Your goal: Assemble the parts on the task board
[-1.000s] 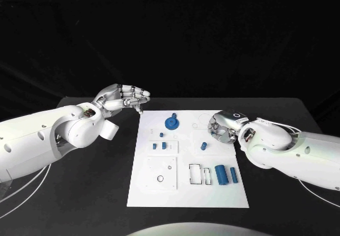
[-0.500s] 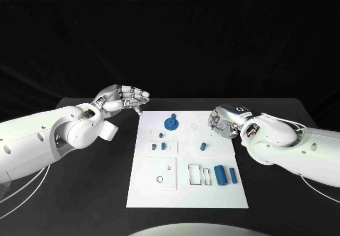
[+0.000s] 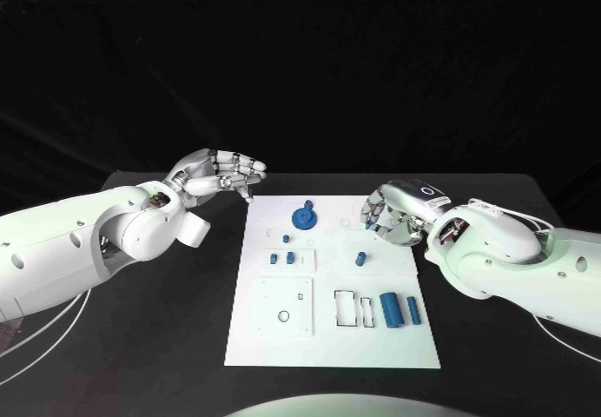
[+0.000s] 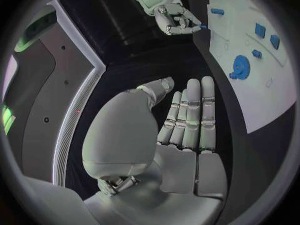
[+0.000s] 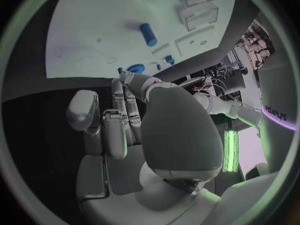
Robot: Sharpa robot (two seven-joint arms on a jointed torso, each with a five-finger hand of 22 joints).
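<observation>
small blue part [image 3: 359, 257] lies mid task board [image 3: 332, 347], long axis roughly 12-to-6. our right hand [image 3: 391, 221] nearer, part at its 7 o'clock; fingers curled, nothing held. left hand [image 3: 223, 176] off board, part open, nothing held.

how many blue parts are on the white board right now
7: a gear at the far end, a small peg, two blocks, a short pin, two cylinders nearest. The right hand may hide more.

A matt white finish is seen on the task board [image 3: 376, 343], with smooth blue plastic-looking parts [image 3: 391, 309] set on it. Beside the board, the tabletop [image 3: 163, 347] appears matt black. The right robot hand [image 3: 223, 176] [image 3: 391, 217] is finished in glossy silver, the left mostly in white with silver joints.
</observation>
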